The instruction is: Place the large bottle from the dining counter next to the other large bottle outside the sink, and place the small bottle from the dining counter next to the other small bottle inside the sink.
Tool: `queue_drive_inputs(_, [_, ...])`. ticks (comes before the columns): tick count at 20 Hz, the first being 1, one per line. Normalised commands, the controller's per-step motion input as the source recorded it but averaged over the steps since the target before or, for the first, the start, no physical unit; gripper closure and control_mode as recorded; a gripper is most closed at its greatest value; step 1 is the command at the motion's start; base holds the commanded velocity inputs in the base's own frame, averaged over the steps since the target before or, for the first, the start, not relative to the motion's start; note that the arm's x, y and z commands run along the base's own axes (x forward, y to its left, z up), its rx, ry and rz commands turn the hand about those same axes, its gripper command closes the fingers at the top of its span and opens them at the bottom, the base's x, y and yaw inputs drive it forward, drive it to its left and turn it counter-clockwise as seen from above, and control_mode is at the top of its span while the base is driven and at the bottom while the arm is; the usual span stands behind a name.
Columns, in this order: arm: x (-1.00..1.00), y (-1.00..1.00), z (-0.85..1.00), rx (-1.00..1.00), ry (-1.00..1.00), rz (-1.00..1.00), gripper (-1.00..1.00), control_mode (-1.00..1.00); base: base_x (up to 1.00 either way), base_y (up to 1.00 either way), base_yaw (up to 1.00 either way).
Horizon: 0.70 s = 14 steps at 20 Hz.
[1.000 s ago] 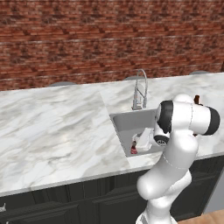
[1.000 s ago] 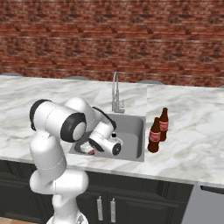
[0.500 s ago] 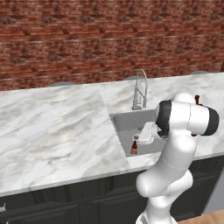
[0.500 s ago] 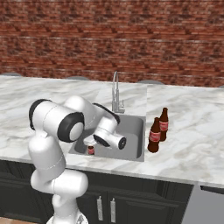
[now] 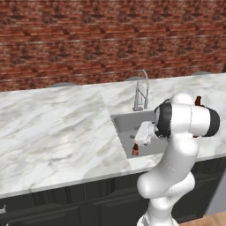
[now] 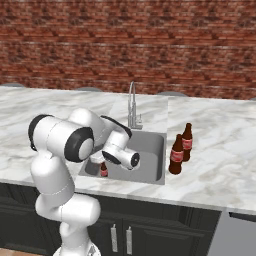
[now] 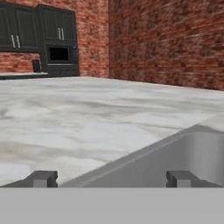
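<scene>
The fingers (image 7: 109, 179) stand wide apart, holding nothing. A small bottle (image 5: 135, 149) stands in the sink (image 5: 126, 126). Two large bottles (image 6: 176, 155) stand together on the worktop (image 6: 220, 165) right of it.

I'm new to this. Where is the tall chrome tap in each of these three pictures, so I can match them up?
Left base view: the tap stands right of center, at the back edge of the sink.
Right base view: the tap stands at center, again behind the basin, left of the two tall bottles.
Hand view: I cannot find it; the grey sink wall crosses the lower right.
Shared landmark: the sink.
</scene>
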Motion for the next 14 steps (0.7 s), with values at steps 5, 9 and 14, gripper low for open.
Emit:
queue_drive_inputs(5, [-0.11,0.46,0.21,0.01,0.0,0.0,-1.0,-1.0,0.0,0.0,0.0])
queue_drive_inputs(9, [-0.24,0.3,0.44,0.0,-0.01,0.0,-1.0,-1.0,0.0,0.0,0.0])
queue_drive_inputs(14, [-0.27,0.23,0.52,0.0,-0.02,0.0,-1.0,-1.0,0.0,0.0,0.0])
